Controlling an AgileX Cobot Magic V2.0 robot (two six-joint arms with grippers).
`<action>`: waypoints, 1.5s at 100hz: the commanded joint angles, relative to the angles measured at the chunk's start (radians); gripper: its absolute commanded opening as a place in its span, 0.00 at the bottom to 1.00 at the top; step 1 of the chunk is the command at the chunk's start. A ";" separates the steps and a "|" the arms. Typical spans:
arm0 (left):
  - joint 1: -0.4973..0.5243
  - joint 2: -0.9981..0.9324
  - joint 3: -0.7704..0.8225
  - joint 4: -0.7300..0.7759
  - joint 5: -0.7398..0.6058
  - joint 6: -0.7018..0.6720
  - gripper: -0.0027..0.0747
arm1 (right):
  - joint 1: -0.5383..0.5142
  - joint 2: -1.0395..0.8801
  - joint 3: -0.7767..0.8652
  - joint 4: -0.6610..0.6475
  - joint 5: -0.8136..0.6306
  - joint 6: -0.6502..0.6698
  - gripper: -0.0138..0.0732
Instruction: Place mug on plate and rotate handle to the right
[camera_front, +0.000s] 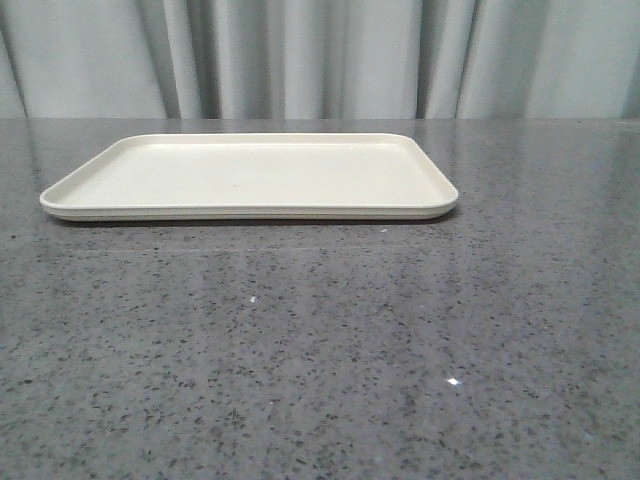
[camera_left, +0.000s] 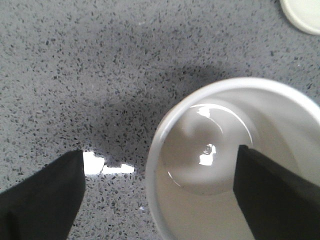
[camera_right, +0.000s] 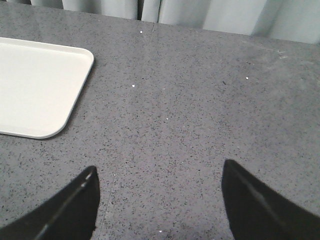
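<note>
So the plate (camera_front: 250, 175) is sitting flat on the speckled grey stone table (camera_front: 320, 350), toward the far side, just in front of the pale curtain (camera_front: 320, 55). It's looking cream-white, rectangular with rounded corners and a low raised rim, nothing lying on it. No logo, label or writing is showing anywhere on it that I can read.

The front view is showing only the plate, the table and the curtain; no mug and no arms in it. The mug (camera_left: 235, 165) is only showing up in the left wrist view, seen straight down into its mouth: white round rim, glossy pale inside with a couple of light reflections at the bottom. Its handle and any print on its side aren't visible from that angle. It's standing on the table away from the plate, and a small rounded corner of the plate (camera_left: 302, 15) is peeking in at the edge of that same view.

The left gripper (camera_left: 160, 195) is spread wide, one dark finger (camera_left: 270, 195) hanging over the mug's opening and the other (camera_left: 42, 200) out over the bare table, so the mug wall is sitting between them; I can't tell if either is touching it.

The right gripper (camera_right: 160, 200) is also released, fingers wide apart over bare table, with the plate's corner (camera_right: 40, 85) off to one side of it.
</note>
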 joint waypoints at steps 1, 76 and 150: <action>0.000 -0.004 -0.016 -0.001 -0.023 0.004 0.75 | -0.005 0.012 -0.032 -0.010 -0.067 -0.002 0.76; 0.000 -0.001 -0.070 -0.013 0.012 0.004 0.01 | -0.005 0.012 -0.032 -0.010 -0.073 -0.002 0.76; -0.257 0.240 -0.430 -0.313 -0.144 0.024 0.01 | -0.005 0.012 -0.032 -0.010 -0.073 -0.002 0.76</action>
